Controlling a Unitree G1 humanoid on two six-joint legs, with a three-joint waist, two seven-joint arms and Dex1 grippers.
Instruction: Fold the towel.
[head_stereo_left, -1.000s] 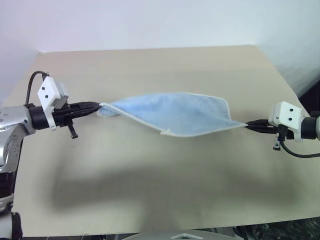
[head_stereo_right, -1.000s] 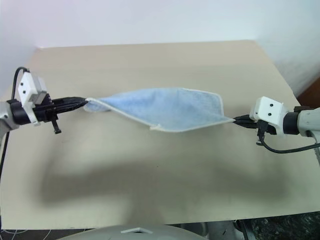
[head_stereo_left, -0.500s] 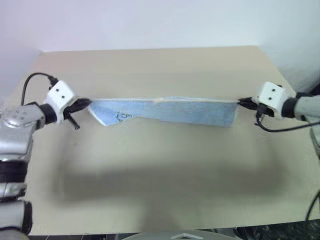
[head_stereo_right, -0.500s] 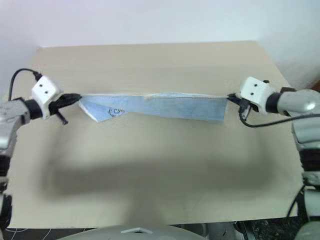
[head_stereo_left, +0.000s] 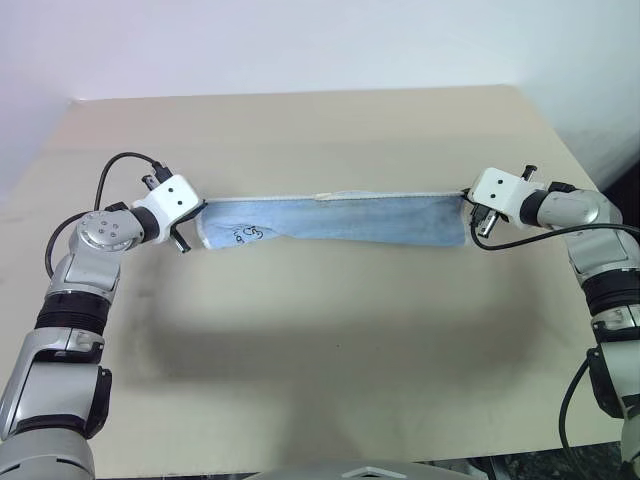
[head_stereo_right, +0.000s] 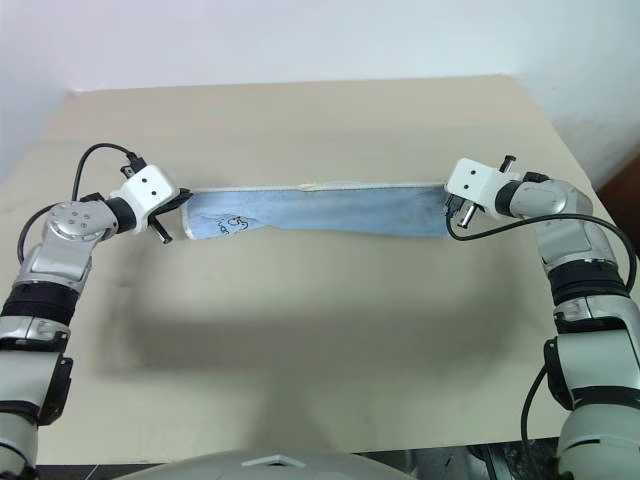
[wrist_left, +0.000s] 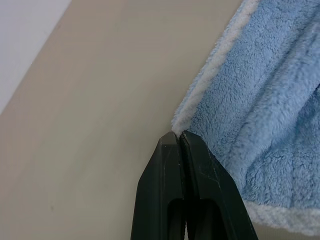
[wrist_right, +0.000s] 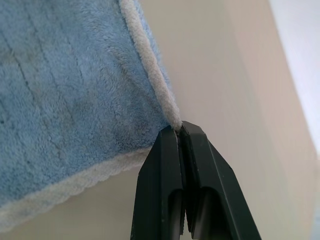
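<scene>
Towel of light-blue terry cloth (head_stereo_left: 340, 218), already doubled into a long strip, lies stretched on the beige worktop (head_stereo_left: 330, 340), each end pinched by the left claw (wrist_left: 179, 136) and right claw (wrist_right: 178, 129); letting go and further folding remain.

towel (head_stereo_left: 340, 218): fluffy terry cloth | table (head_stereo_left: 330, 330): smooth matt | claw fingers (wrist_left: 197, 170): matt black plastic
</scene>
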